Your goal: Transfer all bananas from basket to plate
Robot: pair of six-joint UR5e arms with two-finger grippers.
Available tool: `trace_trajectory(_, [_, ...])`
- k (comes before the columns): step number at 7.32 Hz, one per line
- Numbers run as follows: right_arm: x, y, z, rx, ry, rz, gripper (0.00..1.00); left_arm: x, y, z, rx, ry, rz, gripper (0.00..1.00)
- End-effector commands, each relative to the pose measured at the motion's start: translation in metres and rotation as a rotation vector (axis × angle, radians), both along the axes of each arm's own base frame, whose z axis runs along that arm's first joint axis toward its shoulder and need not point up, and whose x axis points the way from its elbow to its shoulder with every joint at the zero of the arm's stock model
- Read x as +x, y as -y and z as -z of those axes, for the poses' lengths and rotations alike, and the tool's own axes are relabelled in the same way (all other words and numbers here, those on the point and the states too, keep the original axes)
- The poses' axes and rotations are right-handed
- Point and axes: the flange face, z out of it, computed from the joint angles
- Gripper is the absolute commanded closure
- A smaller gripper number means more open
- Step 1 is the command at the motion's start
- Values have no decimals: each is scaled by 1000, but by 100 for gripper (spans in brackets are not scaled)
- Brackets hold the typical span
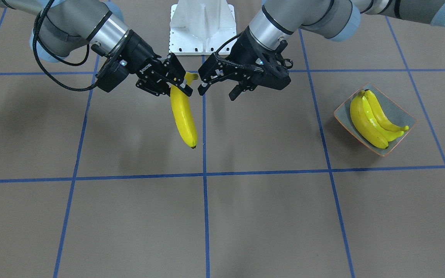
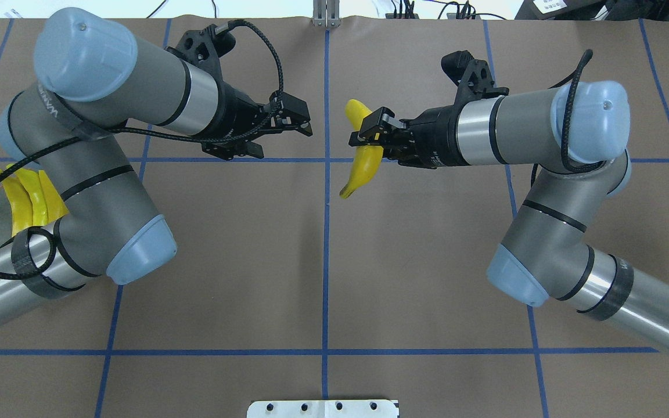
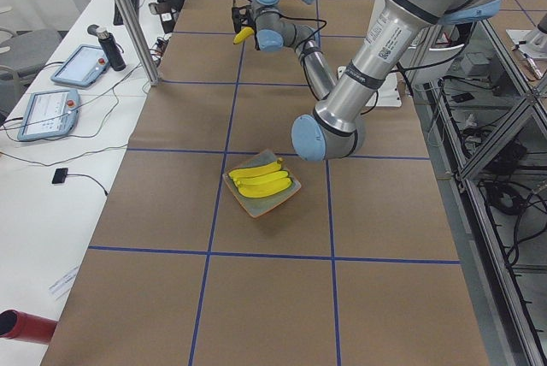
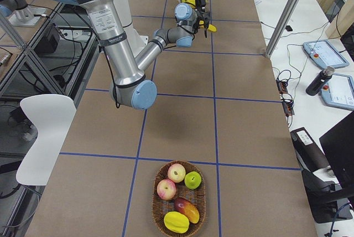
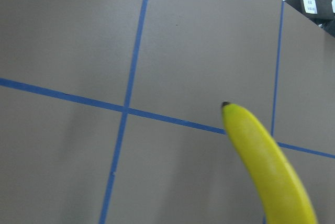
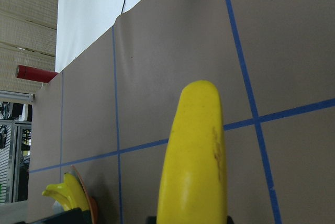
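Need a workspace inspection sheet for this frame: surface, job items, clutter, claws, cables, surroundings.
Surface: brown table, blue tape grid.
Job's things: three bananas lie on the plate; one held banana hangs above mid-table; no banana visible in the basket.
Clutter: assorted fruit in the basket.
Claws: right claw shut on the held banana's upper end; left claw open, facing it, not touching.
Cables: black cables loop along both wrists.
Surroundings: tablets, bottle, white chair.

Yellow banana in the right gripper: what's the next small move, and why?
Probably ease the open left gripper around the glossy yellow banana that the right gripper holds; the squarish grey-green plate with three bananas lies on the left arm's side.
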Motion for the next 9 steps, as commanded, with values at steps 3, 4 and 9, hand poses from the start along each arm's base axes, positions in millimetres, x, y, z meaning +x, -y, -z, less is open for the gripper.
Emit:
trace_trajectory(3, [0, -18, 15, 32, 33, -19, 100, 22, 15, 6, -86, -85, 17, 0])
trace_trajectory(4, [2, -22, 16, 43, 34, -19, 100, 22, 15, 11, -95, -93, 18, 1])
trace_trajectory(9, [-3, -36, 20, 151, 13, -13, 100, 29, 11, 12, -151, -118, 13, 17])
